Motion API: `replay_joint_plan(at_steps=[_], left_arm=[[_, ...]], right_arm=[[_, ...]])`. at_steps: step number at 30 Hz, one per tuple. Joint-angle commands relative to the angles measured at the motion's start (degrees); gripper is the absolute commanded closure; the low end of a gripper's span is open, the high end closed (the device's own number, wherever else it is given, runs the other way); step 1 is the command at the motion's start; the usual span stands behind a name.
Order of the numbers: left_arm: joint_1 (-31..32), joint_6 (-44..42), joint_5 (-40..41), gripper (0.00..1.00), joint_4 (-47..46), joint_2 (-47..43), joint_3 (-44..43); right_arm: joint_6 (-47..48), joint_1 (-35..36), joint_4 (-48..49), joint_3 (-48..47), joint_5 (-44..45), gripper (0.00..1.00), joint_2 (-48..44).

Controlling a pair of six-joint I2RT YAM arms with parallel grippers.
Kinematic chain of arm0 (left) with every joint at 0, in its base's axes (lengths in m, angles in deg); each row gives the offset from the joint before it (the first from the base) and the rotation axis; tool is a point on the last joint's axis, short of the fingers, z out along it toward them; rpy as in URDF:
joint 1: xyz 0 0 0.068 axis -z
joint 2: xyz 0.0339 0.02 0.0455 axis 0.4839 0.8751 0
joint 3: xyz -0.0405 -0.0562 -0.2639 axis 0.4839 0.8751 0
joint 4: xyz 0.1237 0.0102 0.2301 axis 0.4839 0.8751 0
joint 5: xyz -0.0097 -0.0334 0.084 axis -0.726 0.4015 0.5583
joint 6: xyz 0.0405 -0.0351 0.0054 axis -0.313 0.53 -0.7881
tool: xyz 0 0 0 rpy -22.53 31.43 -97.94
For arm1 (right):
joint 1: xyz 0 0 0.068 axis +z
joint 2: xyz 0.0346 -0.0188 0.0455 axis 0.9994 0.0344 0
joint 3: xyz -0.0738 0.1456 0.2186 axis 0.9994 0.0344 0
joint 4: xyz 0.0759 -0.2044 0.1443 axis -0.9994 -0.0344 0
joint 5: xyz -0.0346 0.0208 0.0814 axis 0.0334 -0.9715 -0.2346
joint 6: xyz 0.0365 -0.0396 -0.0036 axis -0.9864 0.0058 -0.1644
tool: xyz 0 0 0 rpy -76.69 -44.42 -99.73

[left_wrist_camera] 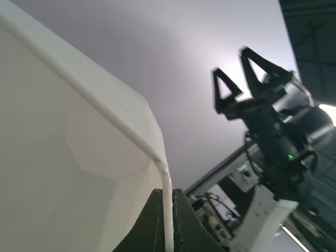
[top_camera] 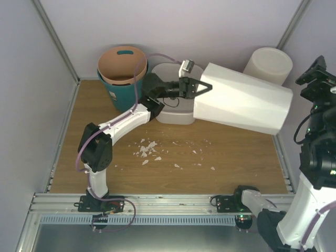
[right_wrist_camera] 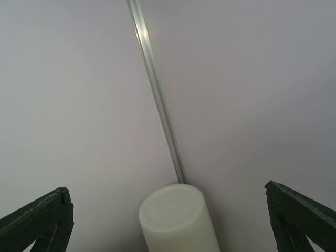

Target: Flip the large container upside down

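A wide white tub [top_camera: 176, 116] stands upright at the back middle of the table, partly hidden behind my left arm. My left gripper [top_camera: 197, 86] is shut on the rim of the large container, a tall octagonal white bin [top_camera: 244, 100], and holds it lifted and tipped on its side, to the right of the tub. The left wrist view shows the jaws [left_wrist_camera: 168, 215] pinching that bin's rim [left_wrist_camera: 131, 131]. My right gripper [top_camera: 315, 73] is open and empty, raised high at the right edge; it also shows in the left wrist view [left_wrist_camera: 244, 73].
A teal bin with a tan liner [top_camera: 122, 68] stands at the back left. A tall round white bin [top_camera: 269, 64] stands upside down in the back right corner and shows in the right wrist view [right_wrist_camera: 176, 226]. White scraps [top_camera: 149, 149] lie on the table's middle.
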Motion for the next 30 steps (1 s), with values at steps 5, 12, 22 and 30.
replay_joint_plan(at_steps=[5, 12, 22, 30], left_arm=[[8.30, 17.67, 11.80, 1.00, -31.30, 2.56, 5.06], [10.95, 27.90, 22.03, 1.00, -46.22, 7.66, 10.71], [13.61, 34.86, 29.46, 1.00, -53.39, 14.79, 9.80], [17.78, 38.66, 34.10, 1.00, -58.85, 20.29, 13.89]], right_arm=[[0.21, -0.27, -3.44, -2.89, -1.87, 0.00, 4.74], [1.59, -0.21, -5.87, -4.49, -2.14, 0.00, 5.90], [2.96, -0.20, -7.64, -6.69, -1.44, 0.00, 8.10], [3.59, -0.19, -8.81, -6.04, -1.01, 0.00, 8.66]])
